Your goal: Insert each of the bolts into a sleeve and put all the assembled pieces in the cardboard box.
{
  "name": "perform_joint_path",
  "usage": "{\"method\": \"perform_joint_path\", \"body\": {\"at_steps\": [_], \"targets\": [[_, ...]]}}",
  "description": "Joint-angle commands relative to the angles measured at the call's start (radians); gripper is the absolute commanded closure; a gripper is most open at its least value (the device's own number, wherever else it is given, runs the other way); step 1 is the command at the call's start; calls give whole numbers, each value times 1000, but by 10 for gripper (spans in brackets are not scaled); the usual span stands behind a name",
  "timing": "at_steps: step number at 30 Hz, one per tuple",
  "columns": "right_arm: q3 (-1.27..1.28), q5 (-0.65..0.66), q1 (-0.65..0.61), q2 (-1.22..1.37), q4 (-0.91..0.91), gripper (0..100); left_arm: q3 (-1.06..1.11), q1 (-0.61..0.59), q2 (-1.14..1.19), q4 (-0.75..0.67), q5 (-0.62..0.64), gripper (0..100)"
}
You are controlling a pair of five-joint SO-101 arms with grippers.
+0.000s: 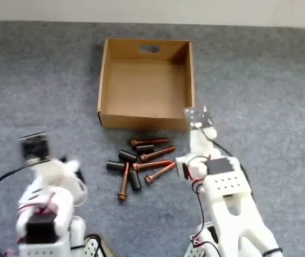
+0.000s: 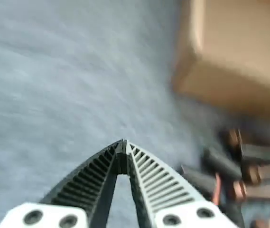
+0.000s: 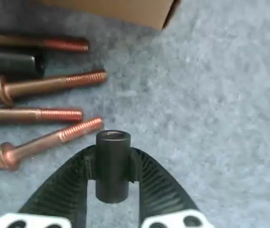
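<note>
Left wrist view has the left gripper point(image 2: 124, 145) with its ribbed fingers point(image 2: 149, 175) pressed together at the tips and nothing between them, above grey carpet point(image 2: 54, 71). Past those tips and off toward the robot's right stands the cardboard box point(image 2: 234, 52). Closer in on the same side, well clear of the fingers, lie the loose sleeves point(image 2: 222, 164) and the bolts point(image 2: 263, 190), too blurred to count. In the high view the bolts point(image 1: 152, 160) lie between the left arm point(image 1: 50, 193) and the right arm point(image 1: 224, 187), just in front of the box's near wall. Most have their long axes across the table, heads toward the left arm and threaded ends toward the right arm. One bolt point(image 1: 124, 182) lies the other way, its head nearest the robot. In the right wrist view the right gripper point(image 3: 112, 154) is clamped on a black sleeve point(image 3: 112, 171). The sleeve's long axis runs along the fingers, and its open bore end pokes out past the fingertips, pointing away from the wrist. Four bolts lie on the robot's left of these fingers, roughly crosswise to the held sleeve, threads toward it. The nearest bolt point(image 3: 49, 140) ends just beside the sleeve's open end. A box corner point(image 3: 139, 14) sits farther out beyond the tips.
</note>
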Motion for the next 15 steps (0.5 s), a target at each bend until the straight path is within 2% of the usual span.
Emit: {"method": "perform_joint_path", "body": {"at_steps": [1,3,8,11,15], "targets": [[16,-38,-8,-15,-67,993,-143,-136,1,68,-8,992],[44,-51,-8,-8,-91,993,-153,-163,1,68,-66,992],[102,-51,-8,-15,-134,993,-176,-163,4,40,-336,992],[107,-51,-8,-15,-137,993,-248,-163,65,34,-384,992],[107,-51,-8,-15,-137,993,-424,-166,288,41,-387,992]]}}
